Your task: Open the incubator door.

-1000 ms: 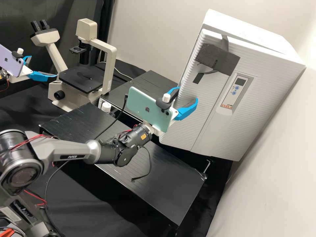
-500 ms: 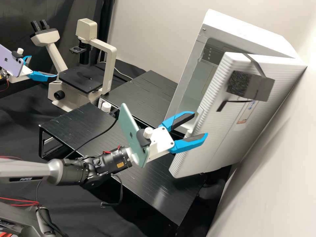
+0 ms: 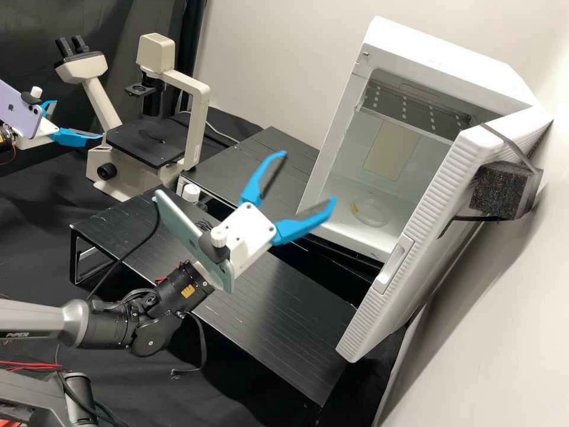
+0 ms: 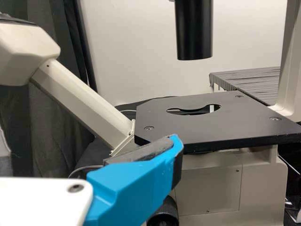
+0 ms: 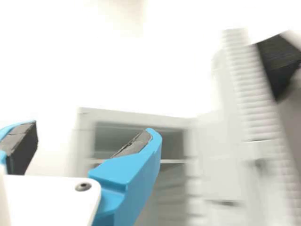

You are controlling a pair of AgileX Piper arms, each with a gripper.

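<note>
Door point(image 3: 435, 207) wide open on the incubator point(image 3: 450, 71), so the opening step looks all but done! Right hand point(image 3: 309, 177), fingers spread, grips nothing, apart from the door; next move calls for backing clear without a nudge. Left hand point(image 3: 77, 120), fingers apart too, sits by the microscope point(image 3: 148, 145). Inside the incubator: a shelf point(image 3: 415, 115) with holes, and below it what looks like a clear round dish point(image 3: 372, 213).

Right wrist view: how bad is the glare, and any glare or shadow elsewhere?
Right wrist view: heavy, near-blank white behind the incubator. High view: soft sheen on the black stand, shadow beneath. Left wrist view: no strong glare on the microscope stage.
</note>
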